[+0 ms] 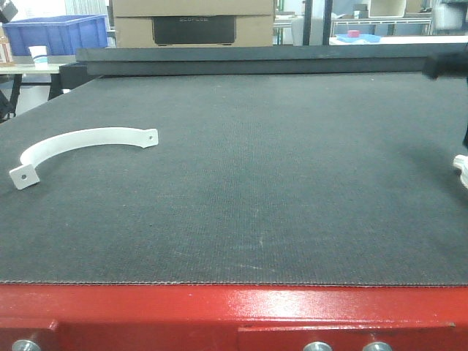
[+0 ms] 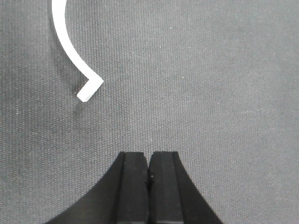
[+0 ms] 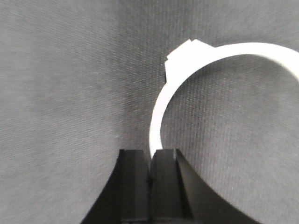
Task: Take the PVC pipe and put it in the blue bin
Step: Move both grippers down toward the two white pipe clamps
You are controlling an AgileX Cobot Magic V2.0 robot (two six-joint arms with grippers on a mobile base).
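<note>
One PVC pipe [image 1: 80, 142], a thin white half-circle strap with holed end tabs, lies flat on the left of the dark mat. Its arc and one tab show at the top left of the left wrist view [image 2: 70, 51]. My left gripper [image 2: 149, 156] is shut and empty, hovering over bare mat, apart from that tab. My right gripper [image 3: 153, 154] is shut and empty near the end of a second white strap [image 3: 187, 74], which curves up and right from the jaws. A bit of that strap shows at the right edge of the front view [image 1: 461, 170].
A blue bin [image 1: 55, 33] stands far back left on another table, beside a white cup [image 1: 38, 55]. A black bar [image 1: 248, 60] runs along the mat's far edge, with cardboard boxes [image 1: 194, 22] behind. The red table edge [image 1: 234, 307] is in front.
</note>
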